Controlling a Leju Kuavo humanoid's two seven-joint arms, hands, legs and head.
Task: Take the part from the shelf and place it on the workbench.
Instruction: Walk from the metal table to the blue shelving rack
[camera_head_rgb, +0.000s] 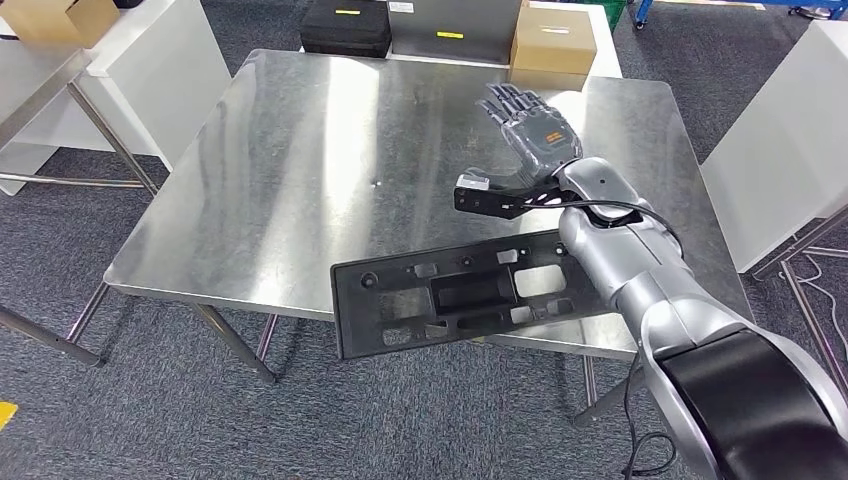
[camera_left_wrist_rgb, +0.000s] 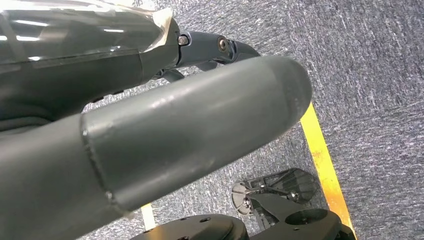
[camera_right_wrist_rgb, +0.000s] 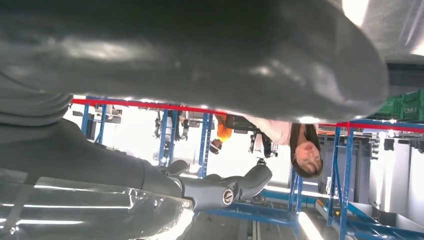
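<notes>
A steel-topped bench (camera_head_rgb: 330, 150) fills the middle of the head view, standing on grey carpet (camera_head_rgb: 150, 400), with a white cabinet (camera_head_rgb: 150, 60) past its far left corner carrying a cardboard box (camera_head_rgb: 60, 18). Along the bench's far edge, beyond the right hand, sit a black case (camera_head_rgb: 346, 26), a grey box with a yellow label (camera_head_rgb: 450, 30) and a brown carton (camera_head_rgb: 553, 45). The part (camera_head_rgb: 455, 295), a long flat black plastic panel with rectangular cut-outs, lies on the near edge of the bench, below and to the left of the right hand; its left end sticks out over the bench's front edge above the carpet, and its right end runs under the silver forearm. The right hand (camera_head_rgb: 527, 125) is raised over the right half of the bench, fingers straight and spread, palm outward, holding nothing and apart from the part. A black wrist camera bracket (camera_head_rgb: 490, 195) juts from the wrist toward the left. In the right wrist view the thick grey thumb (camera_right_wrist_rgb: 200, 50) crosses the frame and a darker finger (camera_right_wrist_rgb: 225, 190) stretches out straight; past them are blue racking (camera_right_wrist_rgb: 345, 175) and a person (camera_right_wrist_rgb: 300, 145). In the left wrist view the left hand (camera_left_wrist_rgb: 165, 140) hangs above carpet (camera_left_wrist_rgb: 360, 65) and a yellow floor line (camera_left_wrist_rgb: 325, 165); its thumb is extended, but whether the fingers are spread or curled cannot be told. A white cabinet (camera_head_rgb: 780, 140) stands right of the bench.
</notes>
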